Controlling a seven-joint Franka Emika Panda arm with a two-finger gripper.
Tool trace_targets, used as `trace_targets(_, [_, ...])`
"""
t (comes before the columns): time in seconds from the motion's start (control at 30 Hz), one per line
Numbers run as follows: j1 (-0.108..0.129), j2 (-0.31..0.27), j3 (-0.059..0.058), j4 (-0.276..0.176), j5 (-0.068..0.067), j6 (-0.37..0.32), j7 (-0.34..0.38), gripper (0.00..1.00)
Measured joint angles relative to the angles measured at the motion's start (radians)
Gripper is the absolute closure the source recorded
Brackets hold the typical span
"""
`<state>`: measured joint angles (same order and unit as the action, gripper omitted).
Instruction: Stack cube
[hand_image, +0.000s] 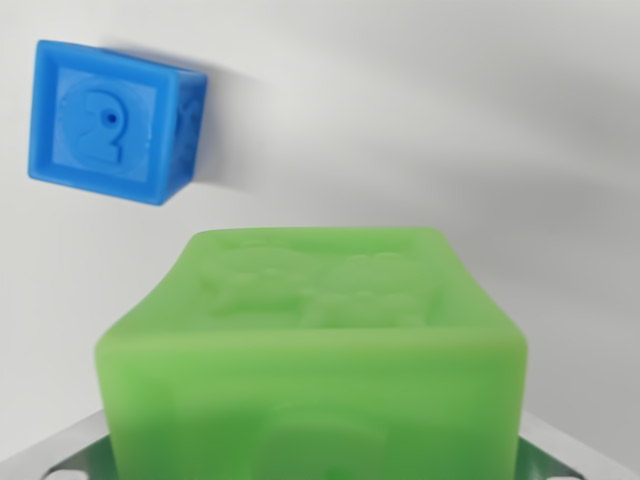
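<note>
1. Step in hand, as I judge it: carrying. The green cube (320, 350) fills the lower middle of the wrist view, very close to the camera and out of focus, which fits a block borne by the arm rather than one lying on the table.
2. Claw: only grey metal slivers show at the bottom corners (70, 455), beside the cube's lower edges. The fingertips are hidden behind the cube. I cannot tell whether the claw is pinching the block, spread, or pressed together.
3. Target: the blue cube (112, 120) sits on the white table (480, 130), toward the top-left corner of the view, well apart from the green one. Its upper face bears a raised "2". It lies turned at an angle to the green cube's edges.
4. Next move calls for: shifting toward the view's upper left until green is centred over blue, matching the twist, then lowering squarely before release.
5. Count: one green cube, one blue cube, one table surface. Nothing else in sight.
</note>
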<state>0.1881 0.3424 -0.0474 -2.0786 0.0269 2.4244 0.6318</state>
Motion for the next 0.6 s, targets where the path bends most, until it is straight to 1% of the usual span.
trace_targets(0.4, [0.035, 0.019, 0.000, 0.034, 0.000, -0.015, 0.062, 1.00])
trace_targets(0.43, [0.044, 0.023, 0.000, 0.040, 0.000, -0.017, 0.074, 1.00])
trace_targets(0.6, [0.053, 0.029, 0.000, 0.052, 0.000, -0.023, 0.095, 1.00])
